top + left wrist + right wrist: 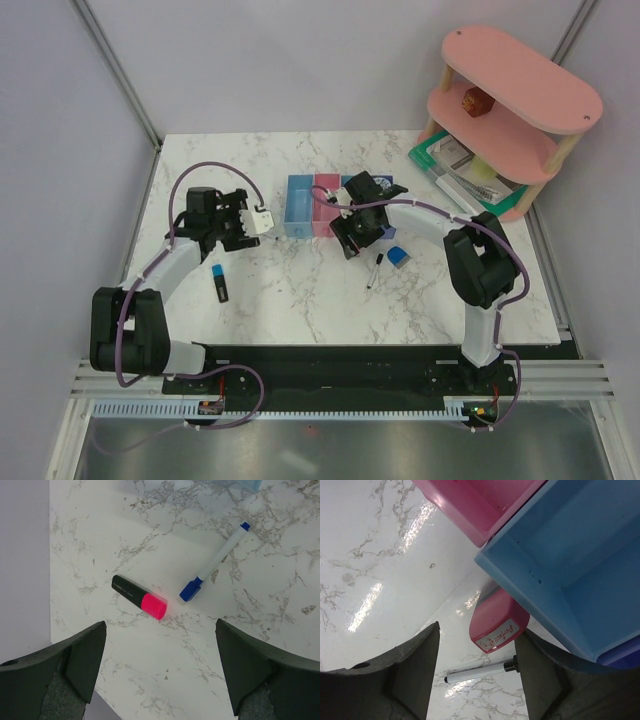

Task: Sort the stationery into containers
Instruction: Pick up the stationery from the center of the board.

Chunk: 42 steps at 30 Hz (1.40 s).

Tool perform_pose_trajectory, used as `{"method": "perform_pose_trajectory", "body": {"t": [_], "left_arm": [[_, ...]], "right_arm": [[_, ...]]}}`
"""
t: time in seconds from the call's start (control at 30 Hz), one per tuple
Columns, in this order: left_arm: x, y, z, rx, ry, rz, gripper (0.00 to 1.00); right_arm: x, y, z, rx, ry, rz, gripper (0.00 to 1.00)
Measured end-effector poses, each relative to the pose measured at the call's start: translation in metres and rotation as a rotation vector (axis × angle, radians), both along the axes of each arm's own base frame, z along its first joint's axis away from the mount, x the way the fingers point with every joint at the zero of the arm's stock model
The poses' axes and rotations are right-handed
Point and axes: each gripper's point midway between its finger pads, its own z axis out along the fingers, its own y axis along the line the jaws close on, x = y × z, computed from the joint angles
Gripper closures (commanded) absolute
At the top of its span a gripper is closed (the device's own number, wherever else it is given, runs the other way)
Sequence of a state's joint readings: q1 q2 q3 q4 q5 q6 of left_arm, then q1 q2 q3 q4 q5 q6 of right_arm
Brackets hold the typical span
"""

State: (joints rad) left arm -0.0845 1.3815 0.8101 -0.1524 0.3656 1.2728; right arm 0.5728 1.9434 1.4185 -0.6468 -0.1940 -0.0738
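A pink eraser (497,622) with a white end label is lying on the desk (380,555) just beside the blue bin (560,570), near the pink bin (470,505). The right fingers (405,675) are standing open on either side of it. The left fingers (75,655) are hanging open over a pink highlighter (139,597) and a pen (215,562).

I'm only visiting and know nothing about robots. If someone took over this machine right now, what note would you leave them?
Left gripper: fingers open, empty, above the pink highlighter and blue-capped pen.
Right gripper: fingers open either side of the pink eraser, which lies on the table beside the blue bin; not gripped.
Also loose: blue highlighter, black-capped pen, blue cube.
Done: nothing visible inside the light blue bin, pink bin or blue bin.
Left: everything listed.
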Motion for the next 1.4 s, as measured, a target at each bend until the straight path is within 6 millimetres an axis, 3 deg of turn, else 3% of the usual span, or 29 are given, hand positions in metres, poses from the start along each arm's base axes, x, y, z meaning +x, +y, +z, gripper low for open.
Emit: {"method": "perform_pose_trajectory", "body": {"t": [0.5,0.67,0.9,1.13,1.27,1.4], "left_arm": [[-0.008,0.002,-0.031,0.04,0.054,-0.054,0.04],[-0.003,0.0,-0.034,0.039,0.061,-0.063,0.04],[-0.002,0.0,-0.033,0.039,0.057,-0.064,0.04],[-0.002,0.001,-0.032,0.039,0.056,-0.061,0.04],[0.002,0.005,-0.027,0.024,0.056,-0.034,0.05],[0.02,0.012,-0.007,0.014,0.014,0.007,0.05]], "right_arm": [[0.016,-0.003,-0.002,-0.044,-0.055,-0.053,0.34],[0.023,-0.004,-0.001,-0.051,-0.083,-0.07,0.48],[0.028,-0.004,0.0,-0.065,-0.115,-0.078,0.79],[0.021,0.001,0.002,-0.074,-0.122,-0.038,0.87],[0.01,0.002,0.016,-0.061,-0.121,0.022,0.86],[-0.001,0.003,0.048,-0.018,-0.141,0.094,0.85]]}}
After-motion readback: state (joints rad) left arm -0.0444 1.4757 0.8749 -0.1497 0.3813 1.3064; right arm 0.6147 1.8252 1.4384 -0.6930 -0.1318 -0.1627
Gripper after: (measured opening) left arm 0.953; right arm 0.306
